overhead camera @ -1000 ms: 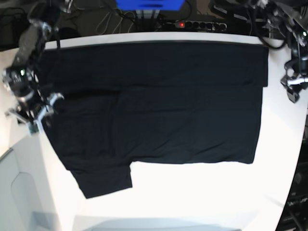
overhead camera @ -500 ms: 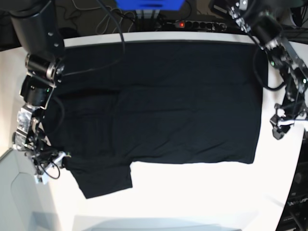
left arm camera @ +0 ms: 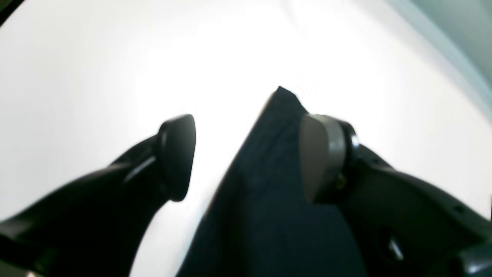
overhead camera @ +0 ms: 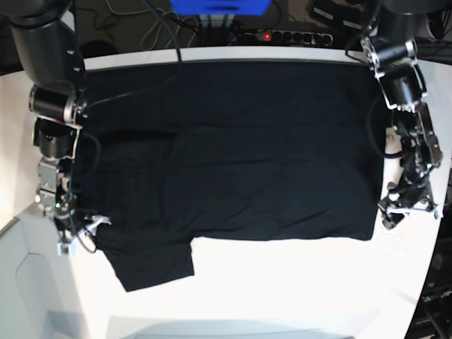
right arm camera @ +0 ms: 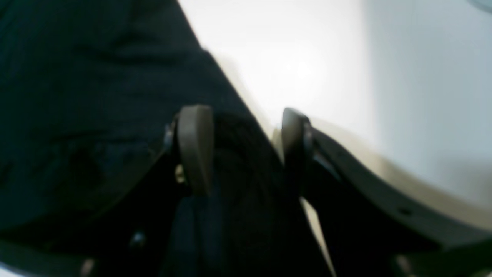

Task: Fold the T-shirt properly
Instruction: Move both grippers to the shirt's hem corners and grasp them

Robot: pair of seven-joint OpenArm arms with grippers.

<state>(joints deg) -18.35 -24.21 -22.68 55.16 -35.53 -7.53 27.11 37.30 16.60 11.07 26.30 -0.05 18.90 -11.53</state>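
**Both grippers set at the near corners of the shirt**

The T-shirt (overhead camera: 233, 162) is spread flat across the white table (overhead camera: 296, 282); the left gripper (left arm camera: 246, 154) is held spread astride a hem corner; the right gripper (right arm camera: 238, 150) is parted around the cloth edge by the sleeve, seemingly not yet pinched; a lengthwise fold is probably being prepared.

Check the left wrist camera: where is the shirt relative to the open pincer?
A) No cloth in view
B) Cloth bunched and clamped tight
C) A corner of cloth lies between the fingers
C: in the left wrist view the left pincer is open, with a corner of the T-shirt between its fingers.
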